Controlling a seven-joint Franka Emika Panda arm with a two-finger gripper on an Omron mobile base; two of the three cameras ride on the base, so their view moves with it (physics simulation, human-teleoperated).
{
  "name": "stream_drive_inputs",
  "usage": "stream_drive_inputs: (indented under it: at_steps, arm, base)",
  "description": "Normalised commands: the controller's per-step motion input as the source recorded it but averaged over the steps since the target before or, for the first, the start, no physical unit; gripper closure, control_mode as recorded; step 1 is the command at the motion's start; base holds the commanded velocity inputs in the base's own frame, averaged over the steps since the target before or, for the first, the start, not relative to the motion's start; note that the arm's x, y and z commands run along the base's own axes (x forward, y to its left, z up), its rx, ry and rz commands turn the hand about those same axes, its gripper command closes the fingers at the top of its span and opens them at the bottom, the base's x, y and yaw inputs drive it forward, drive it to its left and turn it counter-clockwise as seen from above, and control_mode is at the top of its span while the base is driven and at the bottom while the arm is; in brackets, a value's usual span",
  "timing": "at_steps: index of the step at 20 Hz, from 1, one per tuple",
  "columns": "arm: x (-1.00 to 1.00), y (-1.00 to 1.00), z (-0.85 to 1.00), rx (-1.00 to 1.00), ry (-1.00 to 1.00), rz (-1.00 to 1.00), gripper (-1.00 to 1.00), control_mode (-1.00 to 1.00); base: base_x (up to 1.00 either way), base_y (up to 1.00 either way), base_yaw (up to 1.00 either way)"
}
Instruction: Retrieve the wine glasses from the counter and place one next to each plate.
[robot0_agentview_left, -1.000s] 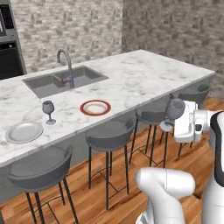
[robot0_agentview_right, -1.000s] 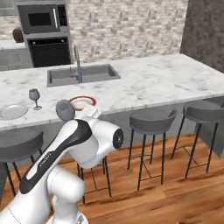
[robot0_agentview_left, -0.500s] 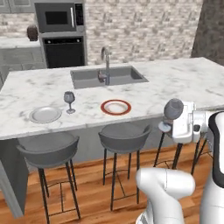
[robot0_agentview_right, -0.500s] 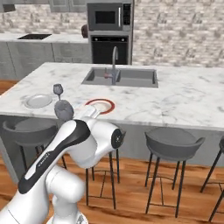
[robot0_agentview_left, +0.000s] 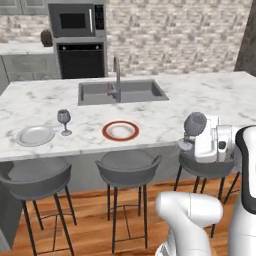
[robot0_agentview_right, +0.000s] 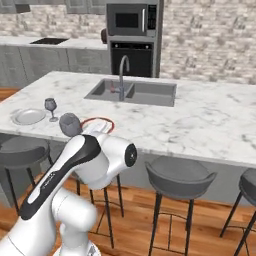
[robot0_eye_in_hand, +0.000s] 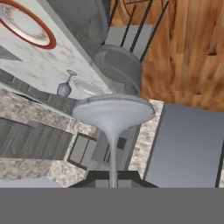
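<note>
My gripper (robot0_agentview_left: 196, 141) hangs in front of the marble island's near edge, shut on the stem of a wine glass (robot0_agentview_left: 194, 123) whose bowl shows beside my arm (robot0_agentview_right: 70, 123). In the hand view the held glass's round foot (robot0_eye_in_hand: 113, 109) faces the camera, with the stem running down to the gripper (robot0_eye_in_hand: 113, 177). A second wine glass (robot0_agentview_left: 63, 120) stands on the island next to the grey-white plate (robot0_agentview_left: 35, 135). The red-rimmed plate (robot0_agentview_left: 120, 130) lies to its right, with no glass beside it. The counter (robot0_agentview_right: 47, 42) with the cooktop runs along the back wall.
A sink (robot0_agentview_left: 122, 91) with a tall faucet (robot0_agentview_left: 117, 75) sits mid-island. Four grey stools (robot0_agentview_left: 128, 166) stand along the island's near side, one of them right under my hand (robot0_agentview_left: 207, 167). An oven and microwave column (robot0_agentview_left: 76, 37) rises behind.
The whole picture has swung as the base drove, so the island now faces the cameras more squarely and closer. The glass stays held in my shut gripper.
</note>
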Motion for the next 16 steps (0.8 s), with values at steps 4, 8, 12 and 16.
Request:
stream_drive_inputs:
  at_steps: [4,8,12,16]
  arm:
    - [0.0,0.0,0.0,0.0,0.0,0.0,1.0,1.0]
    - [0.0,0.0,0.0,0.0,0.0,0.0,1.0,1.0]
    - [0.0,0.0,0.0,0.0,0.0,0.0,1.0,1.0]
    - [0.0,0.0,0.0,0.0,0.0,0.0,1.0,1.0]
  base:
    - [0.64,-0.41,0.12]
    - [0.64,-0.34,0.16]
    - [0.54,0.01,0.14]
    - [0.67,-0.06,0.22]
